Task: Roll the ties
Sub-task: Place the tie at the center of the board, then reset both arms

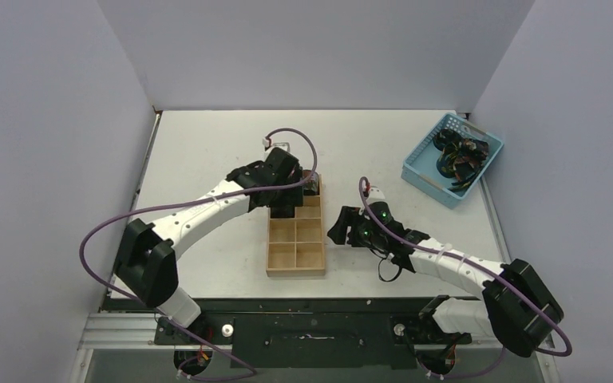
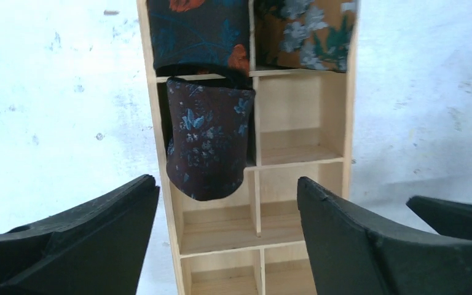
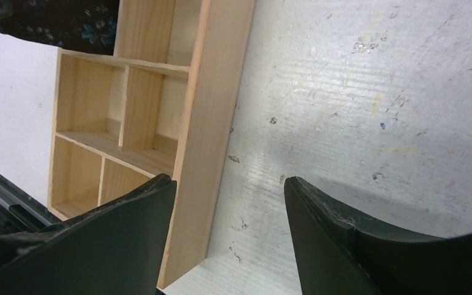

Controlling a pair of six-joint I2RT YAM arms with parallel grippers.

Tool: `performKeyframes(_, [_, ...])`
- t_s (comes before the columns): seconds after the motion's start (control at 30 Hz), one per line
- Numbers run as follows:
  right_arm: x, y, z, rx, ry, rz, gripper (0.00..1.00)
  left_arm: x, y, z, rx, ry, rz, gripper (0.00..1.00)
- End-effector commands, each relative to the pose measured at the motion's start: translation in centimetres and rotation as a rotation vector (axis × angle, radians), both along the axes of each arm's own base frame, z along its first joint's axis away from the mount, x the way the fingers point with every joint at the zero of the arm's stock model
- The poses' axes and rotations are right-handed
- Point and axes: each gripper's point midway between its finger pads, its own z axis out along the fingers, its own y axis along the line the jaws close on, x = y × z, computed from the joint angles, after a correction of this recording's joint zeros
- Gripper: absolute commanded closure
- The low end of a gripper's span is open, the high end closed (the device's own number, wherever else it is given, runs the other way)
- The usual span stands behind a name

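— Wood tray (image 1: 270, 254), eight cells. Three rolled ties (image 2: 208, 144) sit in the far cells, one coil leaning out.
— Left end effector (image 2: 226, 184)?
— Spread wide above that coil, not touching it. Right end effector (image 3: 229, 180) also spread, over tabletop (image 3: 356, 92) just beside the tray's right wall.
— Room?
— Wide tabletop between tray and blue basket (image 1: 420, 165), far right edge.

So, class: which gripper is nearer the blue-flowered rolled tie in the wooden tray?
Left. The left gripper hangs open over that tie; the right gripper sits beside the tray's outer wall.
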Motion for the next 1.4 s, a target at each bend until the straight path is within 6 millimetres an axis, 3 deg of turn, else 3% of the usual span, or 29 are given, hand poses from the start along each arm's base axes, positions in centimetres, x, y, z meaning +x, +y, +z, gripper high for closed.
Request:
performKeyframes(0.0, [1.4,-0.3,2.8,0.019,-0.082,-0.01,0.35,0.8,-1.6,4.0,-0.159,-0.119,-0.075,0.26])
performKeyframes(0.1, [1.4,-0.8,3.3,0.029,-0.095,-0.008,0.38,1.3,-2.9,4.3,-0.302,-0.122,-0.145,0.53])
performKeyframes(0.17, [1.2,-1.1,3.5,0.031,-0.102,-0.007,0.42,2.0,-2.8,4.0,-0.331,-0.124,-0.147,0.68])
performKeyframes(0.3, [0.9,-1.6,3.9,0.032,-0.115,-0.011,0.45,2.9,-1.9,2.1,-0.333,-0.081,-0.13,0.88])
performKeyframes(0.63, [0.1,-2.4,2.9,0.013,-0.083,-0.026,0.46,3.0,-1.2,-2.7,-0.347,0.014,-0.099,0.97])
performKeyframes(0.73, [0.0,-2.5,2.9,0.006,-0.082,-0.03,0.46,2.8,-1.1,-3.3,-0.348,0.031,-0.091,0.97])
performKeyframes(0.8, [0.1,-2.7,3.2,0.002,-0.087,-0.033,0.45,2.7,-1.2,-2.6,-0.366,0.015,-0.093,0.97])
performKeyframes(0.93, [0.7,-3.5,4.6,-0.036,-0.127,-0.057,0.45,2.2,-1.3,1.8,-0.432,-0.061,-0.117,0.87])
performKeyframes(1.07, [0.9,-5.0,6.4,-0.078,-0.196,-0.085,0.38,0.6,-0.4,8.1,-0.507,-0.211,-0.145,0.52])
performKeyframes(1.17, [1.1,-6.2,7.8,-0.107,-0.248,-0.118,0.32,-0.7,1.9,10.4,-0.502,-0.307,-0.102,0.27])
performKeyframes(1.2, [1.1,-6.5,8.3,-0.111,-0.264,-0.127,0.3,-0.9,3.1,10.9,-0.488,-0.341,-0.057,0.04])
performKeyframes(1.3, [1.2,-7.7,9.8,-0.12,-0.308,-0.18,0.26,-1.5,6.3,11.3,-0.448,-0.401,0.092,0.03])
performKeyframes(1.37, [1.4,-9.2,11.1,-0.127,-0.329,-0.27,0.24,-2.0,7.4,11.1,-0.449,-0.406,0.154,0.04])
